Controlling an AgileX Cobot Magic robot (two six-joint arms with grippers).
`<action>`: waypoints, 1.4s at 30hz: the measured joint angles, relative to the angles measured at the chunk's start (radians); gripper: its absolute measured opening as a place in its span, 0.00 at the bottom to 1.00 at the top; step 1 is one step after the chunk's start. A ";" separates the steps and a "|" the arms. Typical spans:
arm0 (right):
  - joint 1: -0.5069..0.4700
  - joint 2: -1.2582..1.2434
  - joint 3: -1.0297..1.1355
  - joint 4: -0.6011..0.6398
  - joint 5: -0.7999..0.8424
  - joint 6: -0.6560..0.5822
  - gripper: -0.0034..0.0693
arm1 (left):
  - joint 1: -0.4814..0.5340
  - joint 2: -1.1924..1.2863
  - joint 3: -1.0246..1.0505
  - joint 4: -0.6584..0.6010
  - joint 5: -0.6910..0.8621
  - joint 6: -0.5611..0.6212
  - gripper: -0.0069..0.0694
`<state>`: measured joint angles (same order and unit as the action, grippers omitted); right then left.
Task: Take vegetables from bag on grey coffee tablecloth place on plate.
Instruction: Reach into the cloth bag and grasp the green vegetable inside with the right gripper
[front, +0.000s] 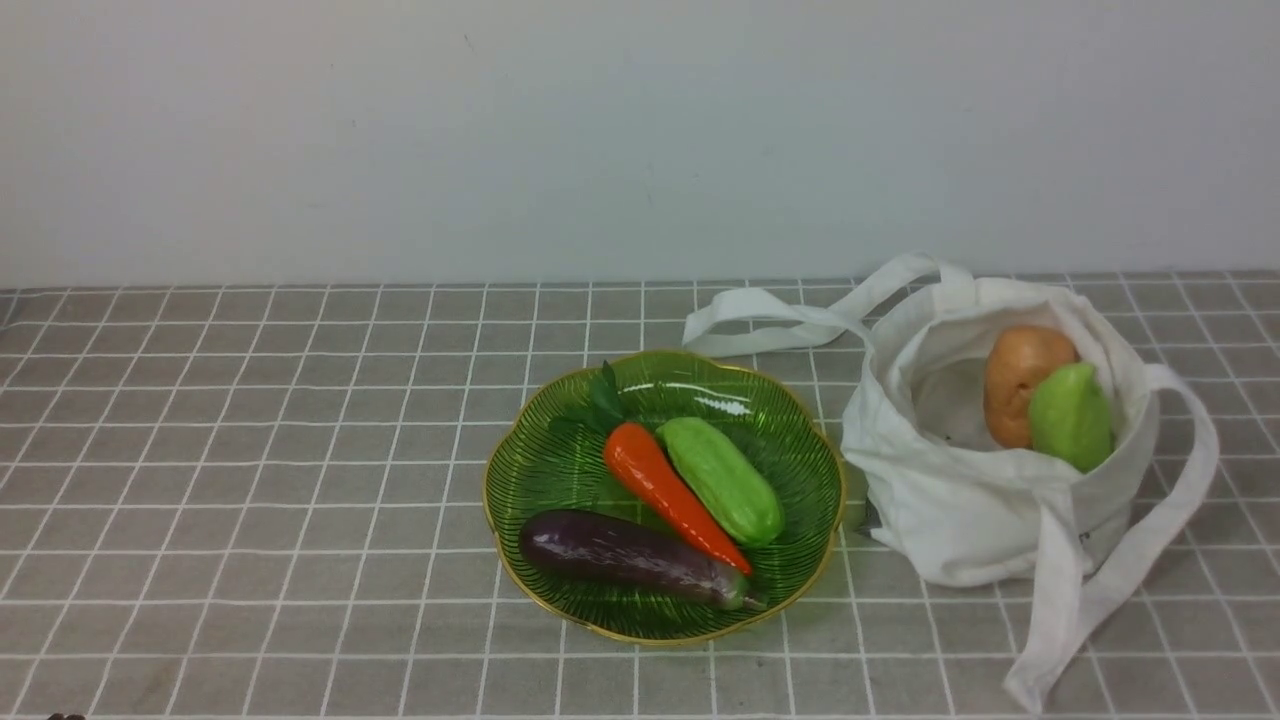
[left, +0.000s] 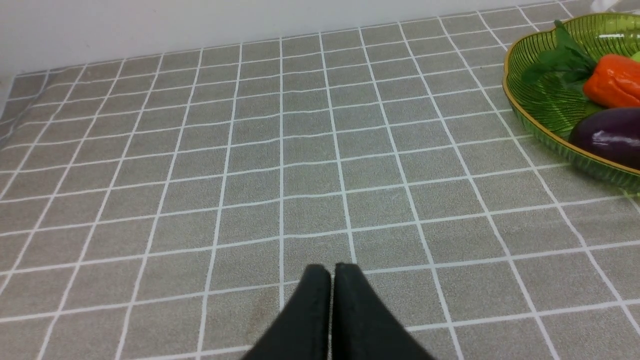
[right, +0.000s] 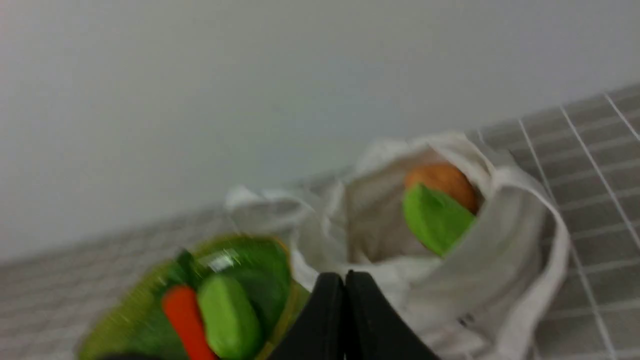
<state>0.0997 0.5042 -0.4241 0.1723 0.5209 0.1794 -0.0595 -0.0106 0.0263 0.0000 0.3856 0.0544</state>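
The white cloth bag (front: 1000, 500) stands open at the right on the checked tablecloth (front: 250, 450). Inside it lean an orange-brown potato (front: 1018, 380) and a pale green gourd (front: 1070, 418). The green ribbed plate (front: 550, 470) to its left holds an orange carrot (front: 665, 490), a pale green gourd (front: 722, 480) and a purple eggplant (front: 625, 555). Neither arm shows in the front view. My right gripper (right: 345, 275) is shut and empty, short of the bag (right: 500, 260), facing the potato (right: 442, 180) and gourd (right: 435, 220). My left gripper (left: 332, 267) is shut over bare cloth, left of the plate (left: 540, 105).
Two long white strap handles lie out from the bag, one (front: 770, 320) toward the back behind the plate, the other (front: 1100, 590) looping to the front right. A pale wall (front: 640, 130) closes off the far edge of the table.
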 joint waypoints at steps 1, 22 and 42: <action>0.000 0.062 -0.014 -0.018 0.024 0.004 0.03 | 0.000 0.000 0.000 0.000 0.000 0.000 0.08; 0.000 0.873 -0.503 -0.072 -0.001 -0.219 0.59 | 0.000 0.000 0.000 0.000 0.000 0.000 0.08; 0.000 1.185 -0.526 -0.144 -0.196 -0.227 0.65 | 0.000 0.000 0.000 0.000 0.000 0.000 0.08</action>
<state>0.0997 1.6887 -0.9505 0.0284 0.3250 -0.0479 -0.0595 -0.0106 0.0263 0.0000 0.3856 0.0544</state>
